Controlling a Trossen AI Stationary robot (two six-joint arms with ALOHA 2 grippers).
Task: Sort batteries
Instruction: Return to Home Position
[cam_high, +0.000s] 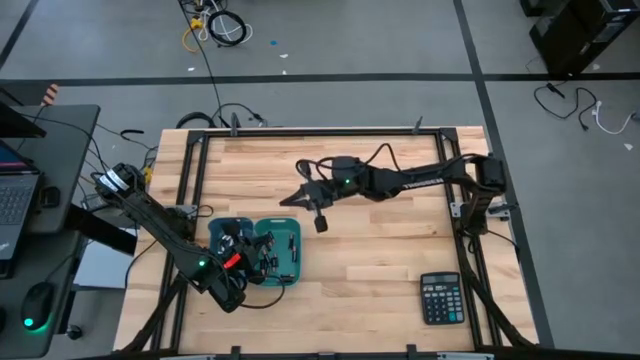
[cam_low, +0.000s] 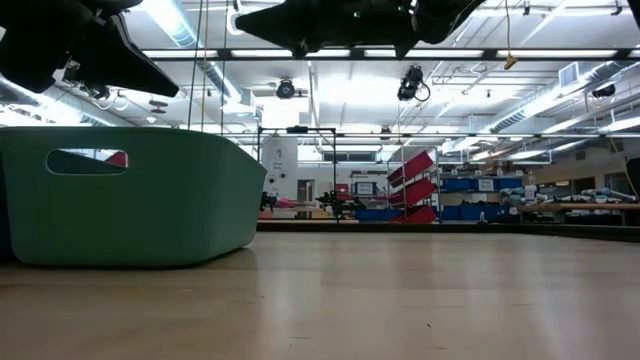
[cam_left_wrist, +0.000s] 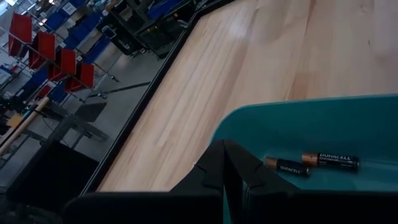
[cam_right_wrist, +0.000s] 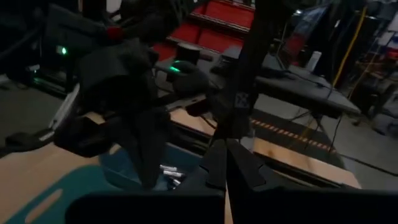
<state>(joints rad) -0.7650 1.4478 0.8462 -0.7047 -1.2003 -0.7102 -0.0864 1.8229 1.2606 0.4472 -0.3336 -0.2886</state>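
My left claw (cam_left_wrist: 226, 147) hangs clenched and empty over two bins near the bench's (cam_high: 380, 260) left edge, where the teal bin (cam_high: 296, 236) stands just beside the blue bin (cam_high: 214, 230). Two batteries (cam_left_wrist: 329, 160) lie close together on the teal bin's floor. My right claw (cam_high: 288, 199) is clenched too, grasping nothing, above the bench's middle and apart from the bins. The calculator (cam_high: 440, 298) lies near a right-edge corner.

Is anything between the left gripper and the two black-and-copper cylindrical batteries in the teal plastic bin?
Nothing visible. The left gripper hangs over the teal plastic bin; both black-and-copper batteries lie uncovered on its floor.
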